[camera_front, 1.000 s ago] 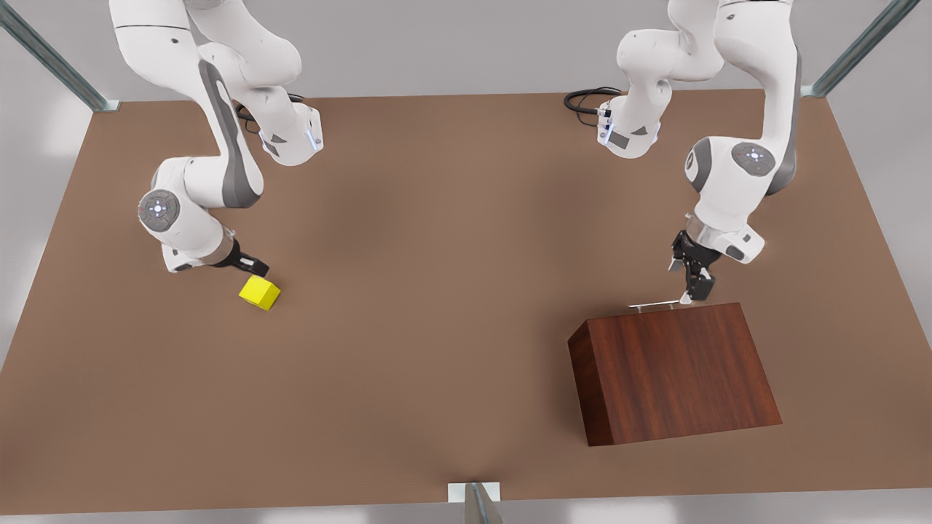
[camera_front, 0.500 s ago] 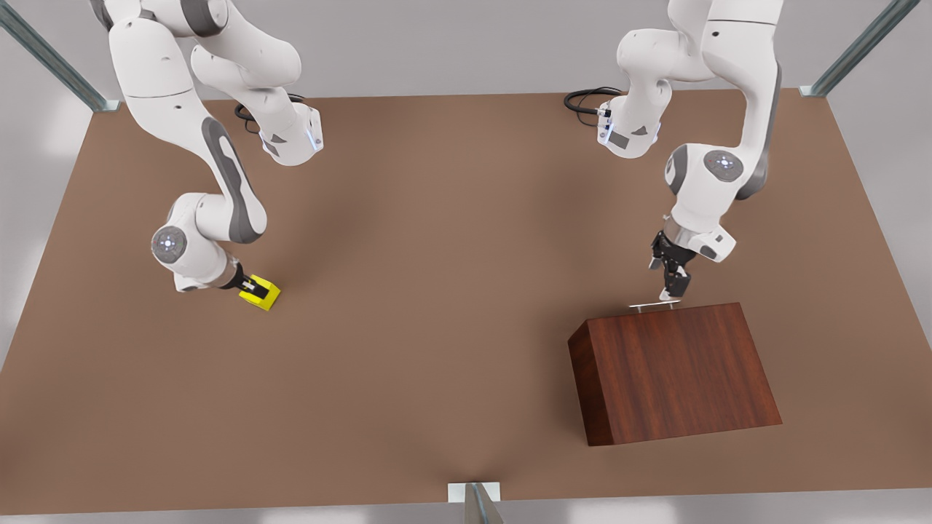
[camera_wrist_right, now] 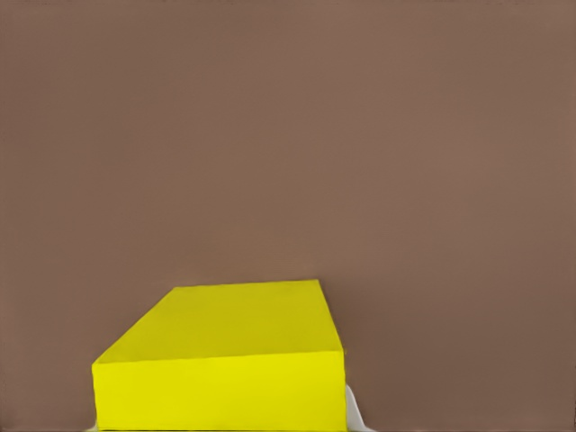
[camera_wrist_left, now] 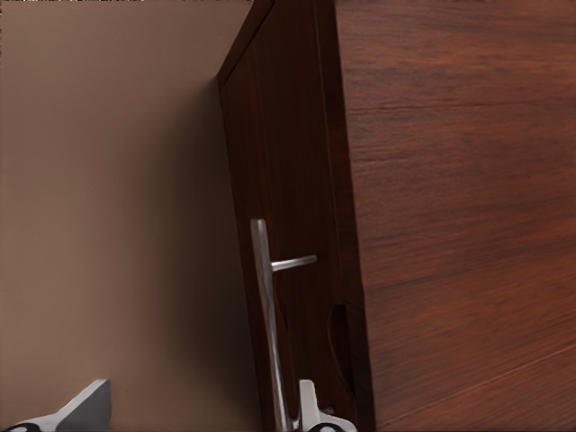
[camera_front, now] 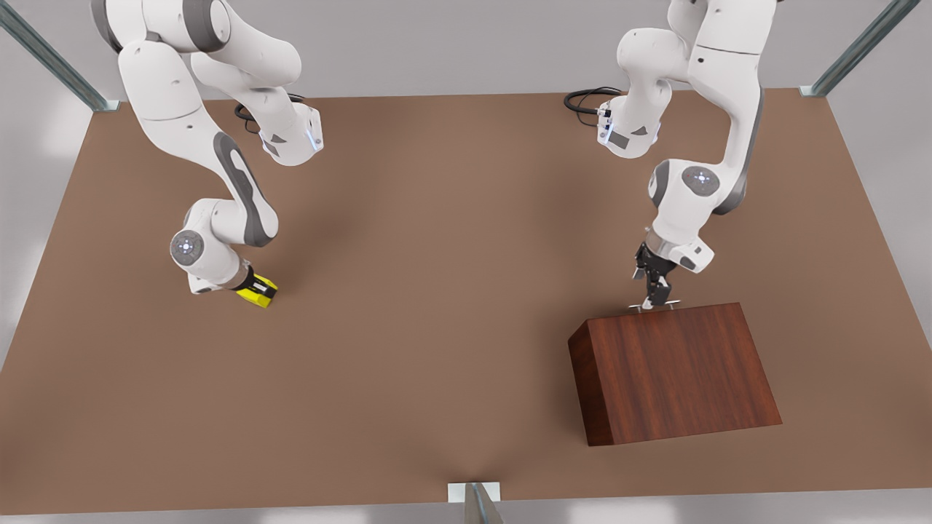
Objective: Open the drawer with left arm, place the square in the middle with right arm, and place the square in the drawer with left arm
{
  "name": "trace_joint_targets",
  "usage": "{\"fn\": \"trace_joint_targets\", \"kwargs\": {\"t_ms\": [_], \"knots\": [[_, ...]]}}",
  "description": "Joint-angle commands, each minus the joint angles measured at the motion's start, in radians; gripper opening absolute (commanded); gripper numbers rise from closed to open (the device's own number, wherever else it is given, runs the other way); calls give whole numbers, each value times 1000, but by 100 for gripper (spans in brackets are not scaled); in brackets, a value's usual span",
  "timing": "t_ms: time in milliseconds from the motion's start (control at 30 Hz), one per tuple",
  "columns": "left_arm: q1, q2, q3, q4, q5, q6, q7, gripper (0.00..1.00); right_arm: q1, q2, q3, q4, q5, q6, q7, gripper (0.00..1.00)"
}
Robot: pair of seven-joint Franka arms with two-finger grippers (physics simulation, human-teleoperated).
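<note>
Left gripper sits at the drawer handle, on the face of the wooden box that looks toward the table's far edge. In the left wrist view the fingertips stand apart on either side of the silver bar, so the hand is spread around it and not yet pinching. Drawer reads as closed, flush with the box.

Right gripper is down over the yellow cube, which rests on the table toward its left side in the front view, well apart from the box. Whether its fingers already clamp the cube cannot be told.

Judged step: both first grasps under way, drawer opening and cube pickup. Next move likely calls for the left fingers to pinch the bar and pull straight away from the box; the right needs a firm hold before lifting toward the table's middle.
</note>
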Motion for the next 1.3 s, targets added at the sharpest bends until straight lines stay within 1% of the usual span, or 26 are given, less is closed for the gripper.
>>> {"fn": "trace_joint_targets", "kwargs": {"t_ms": [0,33,167,267,333,367,467,500,567,633,667,700,767,800,833,900,967,1000,1033,1067,1100,1267], "knots": [[-2,4,0,0,0,0,0,100,0,0,2,0,0,0,0,60],[-2,10,0,0,0,2,0,100,0,0,2,0,0,-1,0,58],[-2,25,0,0,0,2,0,100,2,-9,2,0,0,-6,0,58],[-2,27,0,0,2,2,0,100,9,-60,11,1,-2,-18,0,57],[-2,27,2,0,3,0,2,100,11,-92,35,1,0,-23,1,57],[-2,27,2,0,5,-2,3,100,37,-97,58,14,0,-35,18,58],[-2,27,5,0,6,-11,12,100,190,-97,61,76,0,-42,132,58],[0,27,5,-2,8,-12,14,100,264,-88,61,129,0,-96,248,57],[-2,19,5,-3,8,-28,15,100,416,-23,64,236,41,-110,460,58],[0,-5,5,-8,8,-71,15,100,572,96,64,406,43,-110,741,58],[0,-16,5,-20,8,-71,15,100,612,157,64,490,57,-110,866,58],[0,-28,5,-29,8,-81,15,100,676,246,64,624,95,-112,1038,58],[0,-34,8,-44,8,-81,17,100,745,343,61,767,101,-156,1283,58],[0,-36,11,-48,9,-83,17,100,811,418,55,865,92,-164,1448,58],[0,-45,11,-60,9,-83,17,100,836,467,52,925,92,-176,1511,59],[0,-59,12,-77,9,-98,18,100,890,524,15,982,91,-176,1603,61],[0,-73,15,-92,11,-123,18,100,894,561,3,1021,91,-174,1606,67],[0,-80,15,-98,12,-123,18,100,894,573,2,1035,91,-174,1611,73],[0,-80,15,-100,12,-124,18,100,893,587,2,1045,81,-173,1608,86],[0,-88,15,-101,12,-126,18,100,893,587,2,1035,8,-174,1598,100],[0,-96,15,-117,12,-126,18,100,893,586,2,1017,-44,-174,1591,100],[0,-139,15,-132,12,-153,17,100,894,569,2,1002,-48,-177,1514,100]]}}
